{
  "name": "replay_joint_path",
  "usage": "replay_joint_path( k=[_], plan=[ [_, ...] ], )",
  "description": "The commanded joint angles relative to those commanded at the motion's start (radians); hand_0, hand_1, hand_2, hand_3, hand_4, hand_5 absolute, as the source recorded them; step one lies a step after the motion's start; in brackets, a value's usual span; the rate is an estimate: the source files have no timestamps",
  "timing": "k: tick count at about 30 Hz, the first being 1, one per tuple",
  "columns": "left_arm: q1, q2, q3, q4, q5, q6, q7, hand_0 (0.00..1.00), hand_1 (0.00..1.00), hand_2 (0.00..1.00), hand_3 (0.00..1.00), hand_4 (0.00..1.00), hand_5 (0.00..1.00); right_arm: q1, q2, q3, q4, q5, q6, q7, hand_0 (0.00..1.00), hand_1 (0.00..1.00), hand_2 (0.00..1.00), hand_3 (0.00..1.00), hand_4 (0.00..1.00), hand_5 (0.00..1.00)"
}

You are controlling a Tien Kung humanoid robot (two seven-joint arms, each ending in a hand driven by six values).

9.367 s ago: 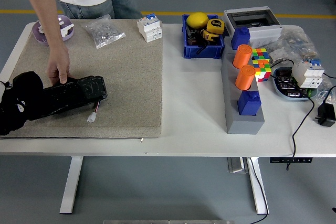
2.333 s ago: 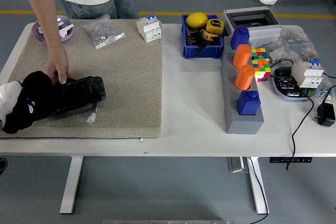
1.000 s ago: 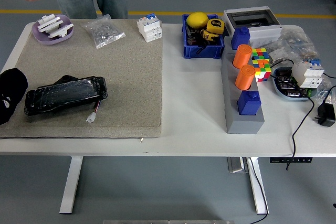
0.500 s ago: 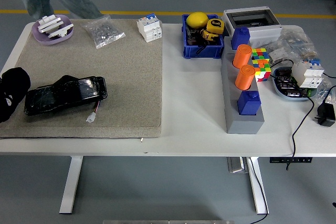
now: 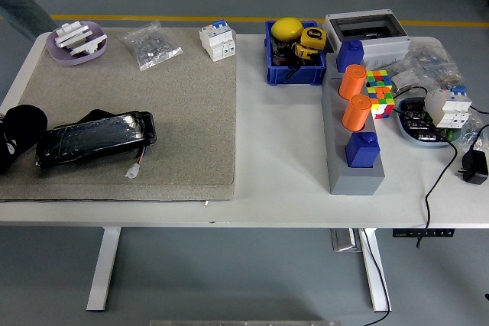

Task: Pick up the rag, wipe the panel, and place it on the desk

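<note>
The panel (image 5: 95, 137) is a long black block in shiny wrap. It lies on the tan mat (image 5: 176, 104) at the left, with a small white plug on a wire (image 5: 135, 169) at its near right end. My left hand (image 5: 17, 135) is a black lump at the picture's left edge, right beside the panel's left end. I cannot tell whether it holds a rag. A dark fold (image 5: 93, 116) shows at the panel's far edge; it may be cloth. My right arm is out of view.
At the mat's back stand a purple dish (image 5: 75, 42), a clear bag of parts (image 5: 150, 45) and a white breaker (image 5: 218, 41). To the right are a blue bin (image 5: 294, 72), a grey block with orange cylinders (image 5: 354, 143), a colour cube (image 5: 380, 89) and cables. A person's leg (image 5: 15, 7) shows top left.
The person's hand has let go of the panel and the person has walked off to the upper left. My left hand has drawn back left off the panel to its end.
</note>
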State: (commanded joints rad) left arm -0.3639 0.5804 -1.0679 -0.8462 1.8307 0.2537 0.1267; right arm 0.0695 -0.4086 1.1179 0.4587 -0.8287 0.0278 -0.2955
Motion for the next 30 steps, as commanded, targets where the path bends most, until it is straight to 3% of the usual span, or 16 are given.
replay_joint_path(
  k=[3, 4, 21, 22, 27, 28, 30],
  plan=[
    [0.002, 0.001, -0.003, -0.003, -0.011, -0.012, 0.009, 0.44, 0.778, 0.71, 0.559, 0.562, 0.002, 0.0, 0.0, 0.0, 0.0, 0.0, -0.001, 0.0, 0.769, 0.627, 0.711, 0.696, 0.998, 0.643],
    [0.002, 0.002, -0.004, -0.005, -0.015, -0.016, 0.01, 0.443, 0.792, 0.757, 0.568, 0.595, 0.002, 0.0, 0.0, -0.001, 0.0, 0.001, -0.001, 0.0, 0.769, 0.626, 0.709, 0.695, 0.998, 0.643],
    [0.002, 0.014, -0.013, -0.012, -0.079, -0.078, -0.001, 0.458, 0.803, 0.782, 0.591, 0.663, 0.002, -0.002, -0.003, -0.009, -0.001, 0.002, -0.008, 0.002, 0.77, 0.62, 0.71, 0.691, 0.998, 0.643],
    [0.002, 0.014, -0.013, -0.014, -0.083, -0.079, -0.003, 0.476, 0.829, 0.808, 0.644, 0.723, 0.015, -0.003, -0.003, -0.009, -0.001, 0.002, -0.009, 0.002, 0.77, 0.618, 0.71, 0.691, 0.998, 0.643],
    [0.0, 0.018, -0.018, -0.015, -0.093, -0.087, -0.008, 0.476, 0.829, 0.808, 0.644, 0.723, 0.015, -0.004, -0.003, -0.01, -0.001, 0.002, -0.01, 0.003, 0.77, 0.618, 0.71, 0.691, 0.998, 0.643],
    [0.001, 0.019, -0.019, -0.015, -0.094, -0.092, -0.007, 0.531, 0.849, 0.819, 0.703, 0.786, 0.046, -0.003, -0.003, -0.011, -0.001, 0.002, -0.011, 0.003, 0.77, 0.616, 0.71, 0.688, 0.998, 0.639],
    [0.001, 0.021, -0.022, -0.016, -0.096, -0.104, -0.008, 0.531, 0.849, 0.819, 0.703, 0.786, 0.046, -0.003, -0.003, -0.014, -0.002, 0.001, -0.011, 0.004, 0.77, 0.616, 0.71, 0.688, 0.998, 0.639]
  ],
)
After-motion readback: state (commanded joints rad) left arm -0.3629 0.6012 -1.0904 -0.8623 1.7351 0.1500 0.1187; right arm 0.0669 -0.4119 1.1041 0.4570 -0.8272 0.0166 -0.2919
